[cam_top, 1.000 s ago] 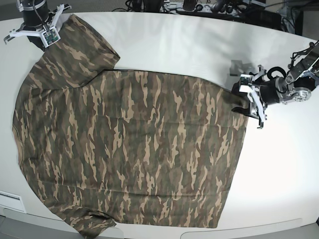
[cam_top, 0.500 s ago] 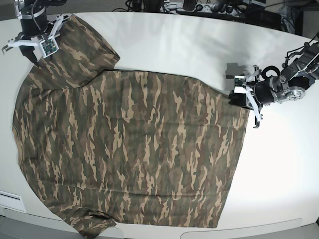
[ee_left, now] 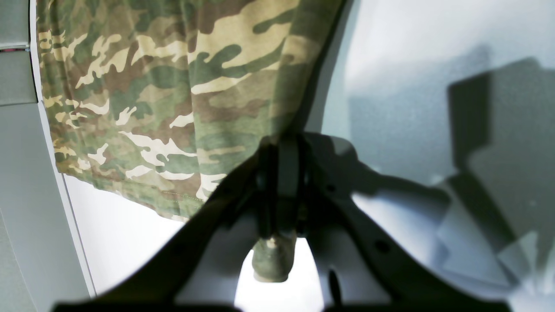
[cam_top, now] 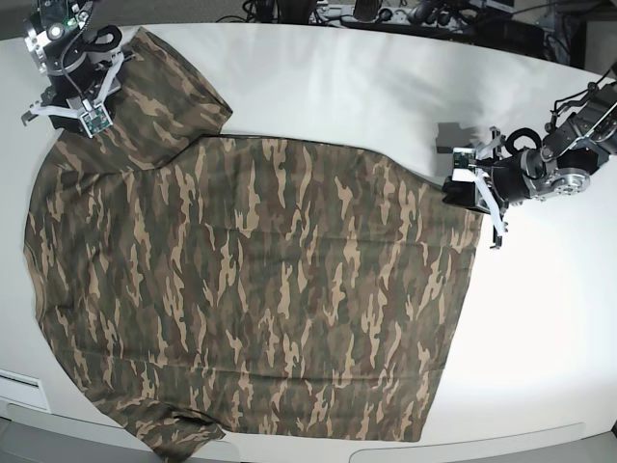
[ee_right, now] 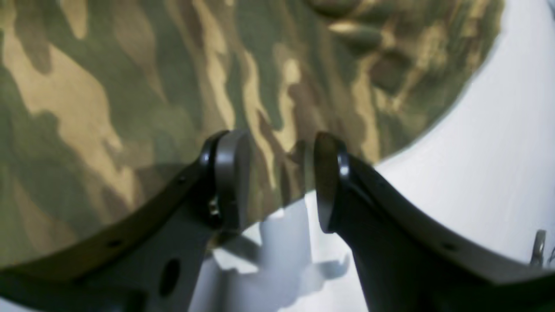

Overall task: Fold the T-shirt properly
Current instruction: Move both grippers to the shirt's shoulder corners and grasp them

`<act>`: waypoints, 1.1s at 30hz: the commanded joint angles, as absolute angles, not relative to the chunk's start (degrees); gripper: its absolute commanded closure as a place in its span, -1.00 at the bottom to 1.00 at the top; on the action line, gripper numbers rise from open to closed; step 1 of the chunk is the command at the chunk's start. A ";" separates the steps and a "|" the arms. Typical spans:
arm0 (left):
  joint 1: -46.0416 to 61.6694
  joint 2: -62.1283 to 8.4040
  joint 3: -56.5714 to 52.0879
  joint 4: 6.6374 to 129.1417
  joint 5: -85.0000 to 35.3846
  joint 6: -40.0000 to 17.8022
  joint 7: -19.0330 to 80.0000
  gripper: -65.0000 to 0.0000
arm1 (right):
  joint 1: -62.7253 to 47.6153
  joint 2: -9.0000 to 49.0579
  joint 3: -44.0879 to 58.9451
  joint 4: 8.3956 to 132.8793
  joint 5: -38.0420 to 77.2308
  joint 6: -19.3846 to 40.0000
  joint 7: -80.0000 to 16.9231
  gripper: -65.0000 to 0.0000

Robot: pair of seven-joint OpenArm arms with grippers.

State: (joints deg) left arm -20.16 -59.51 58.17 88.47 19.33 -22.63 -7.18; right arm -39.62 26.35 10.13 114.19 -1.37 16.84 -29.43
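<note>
Shirt (cam_top: pixel 251 289) lies flat on the table (cam_top: pixel 386 87), hem to the right, sleeve far left. My left gripper (cam_top: pixel 474 191) is pinched on the hem's far right corner (cloth bunched between the jaws in the wrist view), ready to lift for a fold. My right gripper (cam_top: pixel 79 104) is spread above the sleeve, holding nothing.
</note>
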 commanded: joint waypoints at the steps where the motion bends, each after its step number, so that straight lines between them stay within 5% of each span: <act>1: -19.22 -60.47 59.35 87.37 21.96 -27.18 -1.06 1.00 | -39.03 27.03 10.50 113.67 -1.28 17.06 -29.10 0.16; 33: -19.20 -60.47 59.35 87.37 21.98 -27.20 -1.28 1.00 | -35.35 31.55 10.52 113.65 -7.29 12.32 -28.42 -0.02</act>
